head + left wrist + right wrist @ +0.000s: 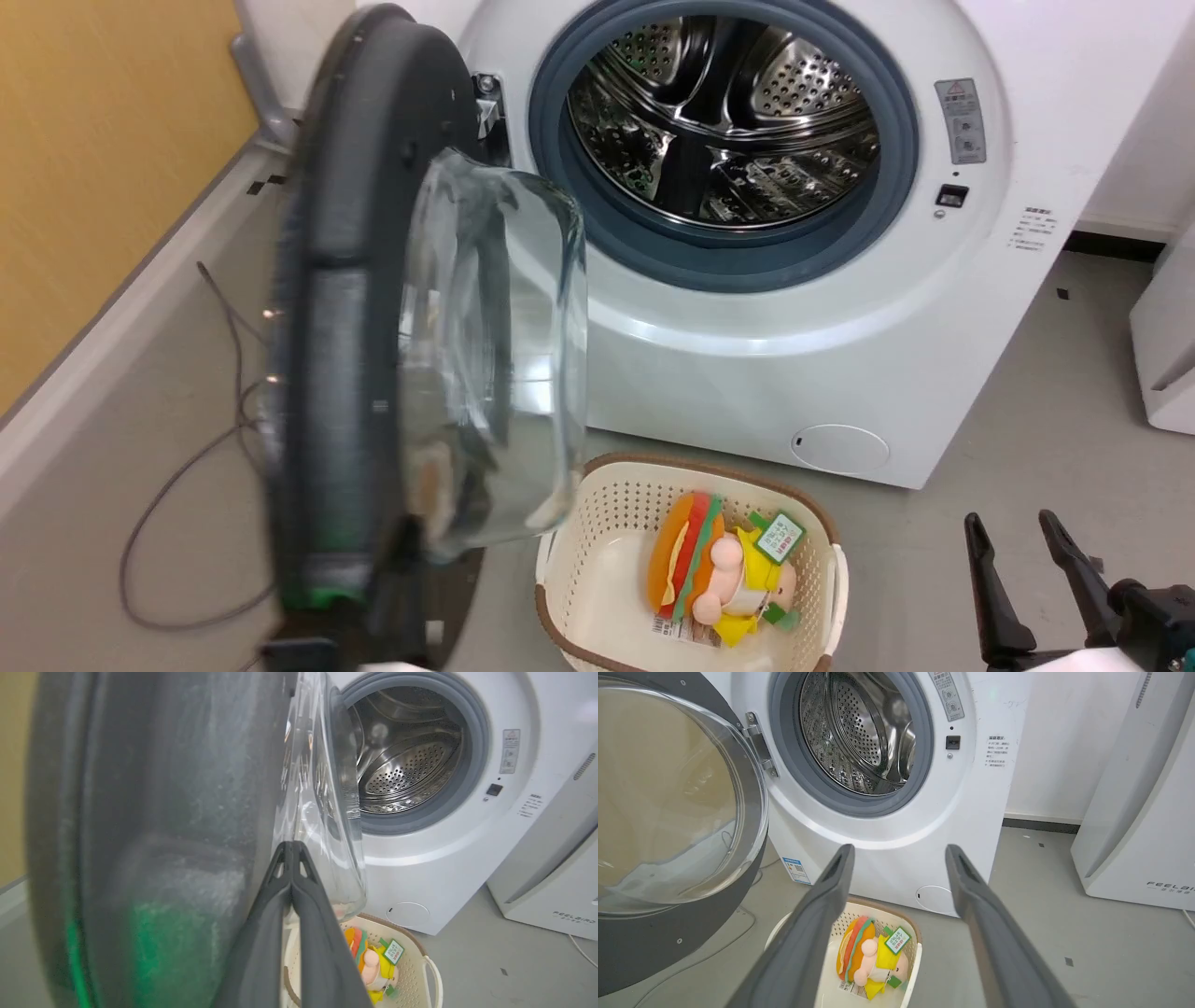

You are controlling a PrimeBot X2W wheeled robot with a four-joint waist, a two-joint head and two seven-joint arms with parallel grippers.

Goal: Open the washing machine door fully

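One washing machine door (373, 327) is hanging wide on its hinge at the left of the washing machine (794, 373). It is standing roughly edge-on to my head camera, its glass bowl bulging out above the basket. It is leaving the steel drum (724, 121) wholly uncovered, so I am judging most of the opening done. What is remaining, I think, is a last push toward the yellow wall (93, 187) until the hinge stops.

My left gripper (292, 845) is lying with both fingers clenched flat together, nothing between them. Its tips are sitting close against the door's inner face, where dark rim meets glass; I cannot tell whether they are touching. My right gripper (1013, 527) is hovering low at the right, fingers spread and empty, well apart from the door.

I am counting:
- one door, one machine, one drum and two grippers
- one cream laundry basket (635, 495) on the floor just before the machine
- one burger-shaped soft toy (686, 560) inside the basket, with one pale plush figure (738, 579) against it
- one grey cable (149, 504) looping on the floor at the left
- one white appliance (1134, 812) standing at the right
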